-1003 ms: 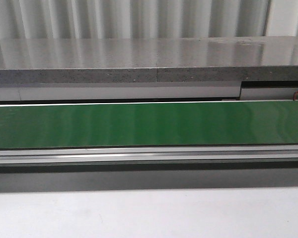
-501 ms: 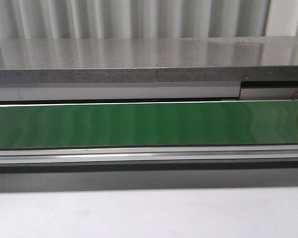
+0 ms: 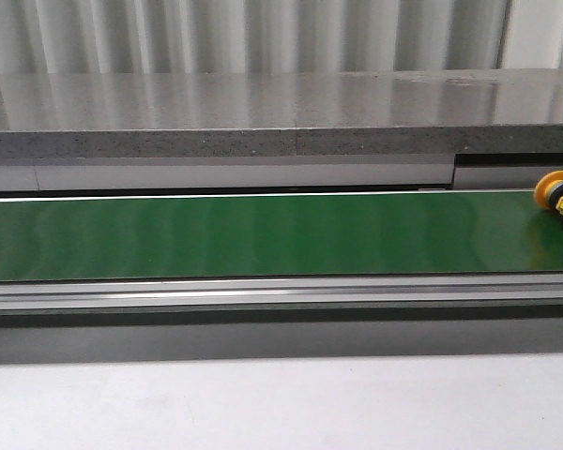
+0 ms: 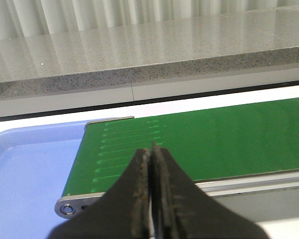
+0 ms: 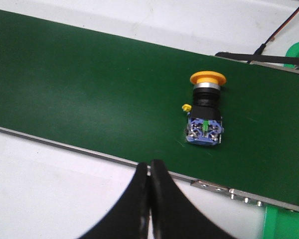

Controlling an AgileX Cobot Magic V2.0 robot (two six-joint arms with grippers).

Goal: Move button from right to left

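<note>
A green conveyor belt (image 3: 263,234) runs left to right across the front view, w/ a grey stone counter (image 3: 263,112) behind it. The button (image 3: 555,193) lies on its side at the belt's far right end, orange-yellow cap up front, partly cut off by the frame edge. In the right wrist view, the button (image 5: 206,112) rests on the belt, well apart from the right gripper (image 5: 148,199), jaws pressed together. The left gripper (image 4: 150,199), jaws also pressed together, hangs near the belt's left end, beside a blue tray (image 4: 25,169)
</note>
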